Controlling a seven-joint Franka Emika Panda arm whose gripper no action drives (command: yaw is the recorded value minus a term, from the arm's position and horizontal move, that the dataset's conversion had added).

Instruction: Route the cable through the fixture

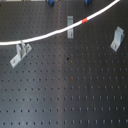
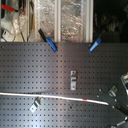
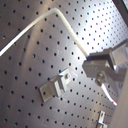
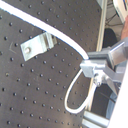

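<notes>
Cable [image 1: 55, 33]: laid across perforated board [image 1: 65, 90], spanning the first exterior view's left edge to its upper right; red-orange band [image 1: 84, 21] beside middle bracket [image 1: 70, 27]. Gripper [image 4: 97, 70]: fingers clamped on cable end, loop hanging below.

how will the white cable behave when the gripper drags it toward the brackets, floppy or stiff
Probably floppy: behind the gripper the cable sags into a loose loop in the second wrist view. It looks thin and light, so it should follow a pull easily. Lying in a long gentle curve across the perforated board in the first exterior view, its free length may slide sideways rather than hold its shape.
</notes>
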